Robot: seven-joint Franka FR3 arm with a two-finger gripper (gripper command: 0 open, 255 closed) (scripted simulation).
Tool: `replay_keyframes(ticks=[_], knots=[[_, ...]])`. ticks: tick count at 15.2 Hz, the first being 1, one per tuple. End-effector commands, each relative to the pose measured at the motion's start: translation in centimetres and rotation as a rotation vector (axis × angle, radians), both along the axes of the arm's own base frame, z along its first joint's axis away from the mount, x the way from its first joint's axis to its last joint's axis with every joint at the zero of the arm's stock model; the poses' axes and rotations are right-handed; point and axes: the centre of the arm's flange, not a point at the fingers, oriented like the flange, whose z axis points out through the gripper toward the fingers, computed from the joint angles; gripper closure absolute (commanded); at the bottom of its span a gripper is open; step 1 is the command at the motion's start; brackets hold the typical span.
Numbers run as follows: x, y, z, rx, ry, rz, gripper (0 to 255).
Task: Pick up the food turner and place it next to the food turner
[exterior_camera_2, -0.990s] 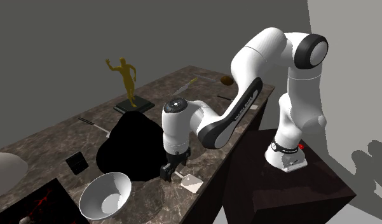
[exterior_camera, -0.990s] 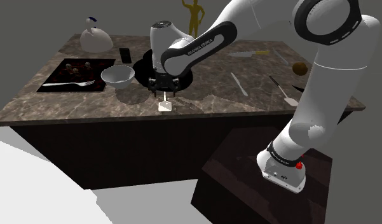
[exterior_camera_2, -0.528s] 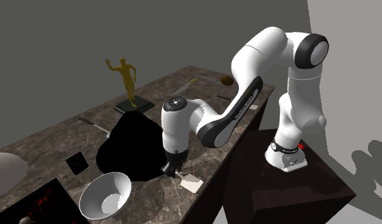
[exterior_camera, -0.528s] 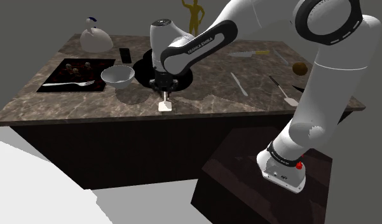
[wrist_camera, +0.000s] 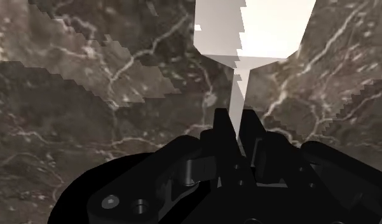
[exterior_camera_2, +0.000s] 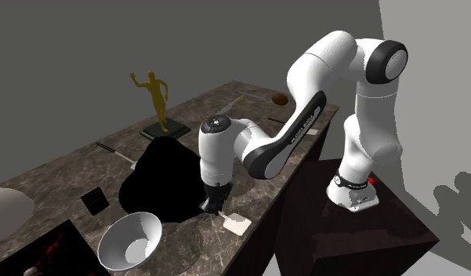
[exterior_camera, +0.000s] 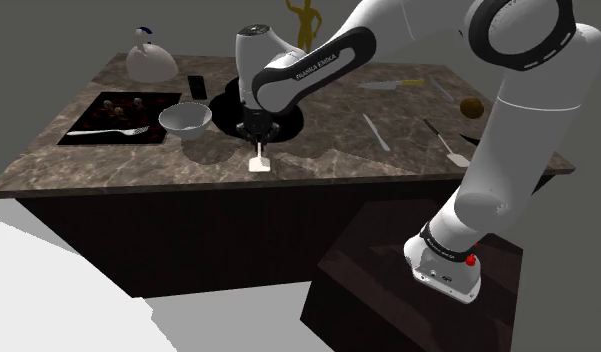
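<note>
A white food turner (exterior_camera: 257, 166) lies on the dark marble counter (exterior_camera: 328, 165) close to its front edge, with its flat blade (wrist_camera: 253, 28) pointing away from the hand. My black gripper (exterior_camera: 259, 143) stands straight over it, shut on the thin handle (wrist_camera: 237, 95) just behind the blade. In the second exterior view the gripper (exterior_camera_2: 212, 208) sits at the counter surface with the blade (exterior_camera_2: 235, 224) beside it. A second turner (exterior_camera: 444, 141), with a dark handle and a white blade, lies toward the shoulder view's right end of the counter.
A grey bowl (exterior_camera: 184, 118) stands left of the gripper, with a round black area (exterior_camera: 228, 108) behind the hand. A black cooktop (exterior_camera: 118, 115) holds a fork. A pale utensil (exterior_camera: 376, 132), a knife (exterior_camera: 393, 85), a brown ball (exterior_camera: 472, 105) and a gold figurine (exterior_camera_2: 155, 98) share the counter.
The fingers stood apart over the turner's handle a second ago and have come together on it. The hand has stayed over the same spot.
</note>
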Motion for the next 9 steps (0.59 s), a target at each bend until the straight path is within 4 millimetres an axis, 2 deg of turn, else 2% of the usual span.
replay_keyframes(ticks=[1, 9], knots=[[-0.1, 0.1, 1.0, 0.001, 0.000, 0.002, 255], [-0.1, 0.1, 5.3, 0.001, 0.000, 0.002, 255]])
